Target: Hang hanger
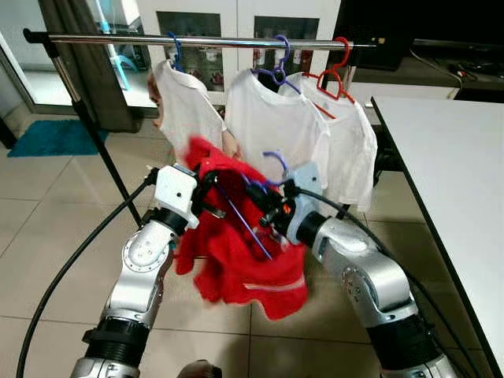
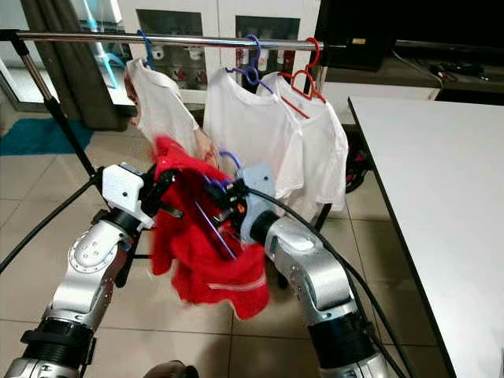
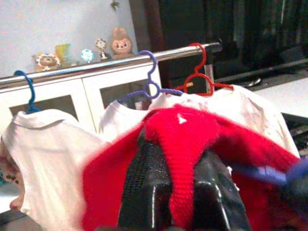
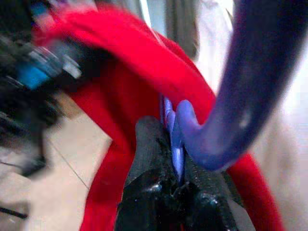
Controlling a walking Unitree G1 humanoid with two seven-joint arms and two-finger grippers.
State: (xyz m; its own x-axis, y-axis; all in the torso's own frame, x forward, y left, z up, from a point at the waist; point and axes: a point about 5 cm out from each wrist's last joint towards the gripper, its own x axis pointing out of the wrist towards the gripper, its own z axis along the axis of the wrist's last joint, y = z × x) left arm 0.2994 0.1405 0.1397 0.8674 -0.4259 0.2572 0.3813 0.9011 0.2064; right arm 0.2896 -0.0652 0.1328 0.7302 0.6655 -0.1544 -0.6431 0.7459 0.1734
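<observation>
The clothes rail (image 1: 205, 39) runs left to right across the far side of the scene, above and beyond both arms, and the move to come turns on this: the purple hanger (image 1: 272, 169) carrying the red shirt (image 1: 236, 244) sits below and nearer than the rail, its hook pointing up, so it has to go up and away to catch the bar. Three white shirts (image 1: 276, 126) already hang there on a blue hanger (image 1: 175, 49), another purple one (image 1: 279, 67) and a red one (image 1: 340, 67); the widest open stretch of bar lies to the left, beyond the blue hanger. A white worktop (image 1: 449, 165) stands to the right, well apart from the work.

The red shirt droops between the two arms, its long side hanging down toward the floor tiles (image 1: 47, 236). The right gripper (image 1: 272, 211) is the nearer one to the hook: its fingers (image 4: 149, 159) are pressed together on the purple hanger just below the hook's curve. The left gripper (image 1: 206, 193) holds the shirt's left shoulder, its fingers (image 3: 149, 187) pinching a fold of red cloth between them
</observation>
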